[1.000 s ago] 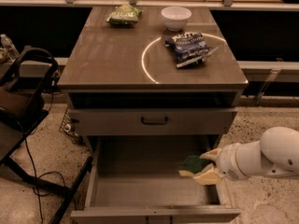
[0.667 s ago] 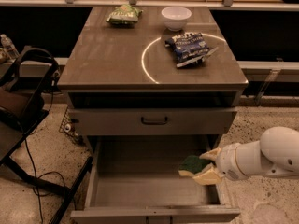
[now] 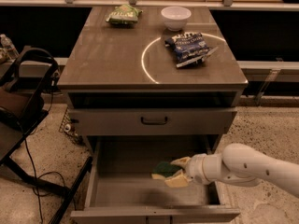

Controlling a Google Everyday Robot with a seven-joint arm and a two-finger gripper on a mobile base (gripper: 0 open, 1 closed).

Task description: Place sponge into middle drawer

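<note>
Since 1.0 s ago: claw (image 3: 178,171) and sponge (image 3: 163,169) have shifted left, further over the open middle drawer (image 3: 135,194). Cabinet and tabletop items unchanged.

Claw: enters from the right on the white arm (image 3: 247,164) and sits over the right half of the middle drawer, inside its walls. One pale finger (image 3: 181,161) lies above the sponge's right end, the other below it, so the claw is clamped on the sponge.

Sponge: sticks out left of the claw tips, dark green layer up, pale yellow foam below. It appears to hang just above the drawer bottom; contact cannot be told from this angle.

Middle drawer: pulled out, grey bottom bare to the left of the sponge.

Above: a shut drawer with black handle (image 3: 154,120). On the tabletop (image 3: 107,55): green snack bag (image 3: 122,14), white bowl (image 3: 175,17), blue bag (image 3: 189,48).
</note>
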